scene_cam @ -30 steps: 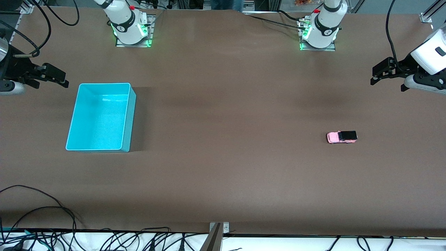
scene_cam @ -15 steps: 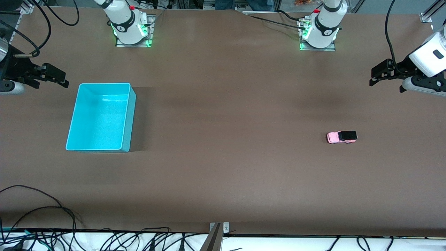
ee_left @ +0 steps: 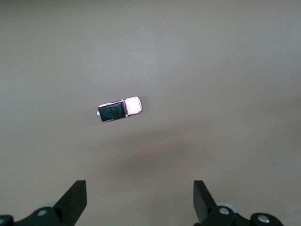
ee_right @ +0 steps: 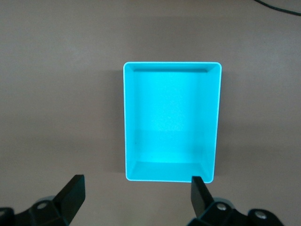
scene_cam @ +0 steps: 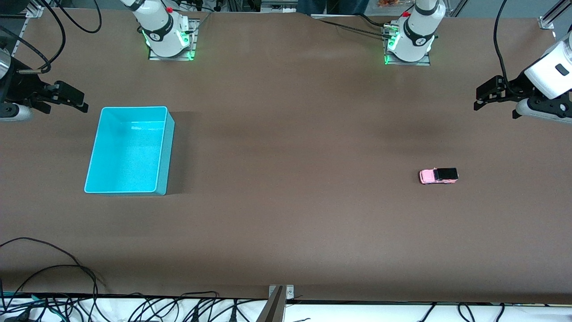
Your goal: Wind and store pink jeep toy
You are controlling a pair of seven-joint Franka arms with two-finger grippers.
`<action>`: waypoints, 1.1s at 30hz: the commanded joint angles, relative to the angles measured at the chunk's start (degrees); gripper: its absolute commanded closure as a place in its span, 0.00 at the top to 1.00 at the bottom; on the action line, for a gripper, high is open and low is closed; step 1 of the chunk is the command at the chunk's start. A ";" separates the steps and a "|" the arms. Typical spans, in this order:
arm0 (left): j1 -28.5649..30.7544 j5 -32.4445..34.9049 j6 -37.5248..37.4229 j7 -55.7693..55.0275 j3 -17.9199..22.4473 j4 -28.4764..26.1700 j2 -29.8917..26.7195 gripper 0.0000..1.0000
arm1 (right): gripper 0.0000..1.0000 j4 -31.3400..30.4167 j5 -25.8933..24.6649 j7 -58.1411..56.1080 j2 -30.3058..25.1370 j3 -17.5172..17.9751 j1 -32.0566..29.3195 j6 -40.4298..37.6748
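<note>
The pink jeep toy (scene_cam: 438, 175), a tiny light-pink plastic car with a flat black rectangular roof and dark wheels, stands on its wheels on the brown table (scene_cam: 295, 147), toward the left arm's end and about midway between the robots' bases and the edge nearest the front camera. Its pink bonnet points toward the right arm's end of the table, the black roof covering the rest of its body. Nothing touches it; the table around it is bare. In the left wrist view the same toy (ee_left: 119, 109) lies on the plain brown surface, well apart from the two black fingertips (ee_left: 75, 197) that show at the picture's edge.

The left gripper (scene_cam: 487, 94), black and two-fingered on a white arm, hangs above the table's end on the left arm's side, over a spot well apart from the toy. Its fingers stand spread wide with nothing between them.

The turquoise rectangular plastic bin (scene_cam: 165, 147) sits toward the right arm's end of the table, well apart from the toy, its long sides running toward the front camera. Its inside holds nothing, as the right wrist view (ee_right: 127, 122) shows from above.

The right gripper (scene_cam: 67, 96) hangs above the table's end on the right arm's side, near the bin's farther corner but not over it. Its black fingers (ee_right: 73, 190) are likewise parted wide and hold nothing.
</note>
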 commanded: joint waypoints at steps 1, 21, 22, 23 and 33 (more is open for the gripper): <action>-0.08 0.74 0.08 -0.18 -0.01 0.09 0.08 1.00 | 1.00 0.98 -0.36 -0.67 0.24 0.07 -0.21 -0.33; -0.17 0.74 -0.44 -0.45 -0.19 0.45 0.52 1.00 | 1.00 0.98 -0.36 -0.67 0.24 0.07 -0.21 -0.33; -0.17 0.74 -0.44 -0.45 -0.10 0.45 0.52 1.00 | 1.00 0.98 -0.36 -0.67 0.24 0.07 -0.21 -0.33; -0.17 0.74 -0.44 -0.45 -0.10 0.53 0.52 1.00 | 1.00 0.98 -0.36 -0.59 0.24 0.07 -0.21 -0.33; -0.17 0.83 -0.44 -0.45 -0.01 0.71 0.69 1.00 | 1.00 0.98 -0.36 -0.59 0.24 0.07 -0.21 -0.33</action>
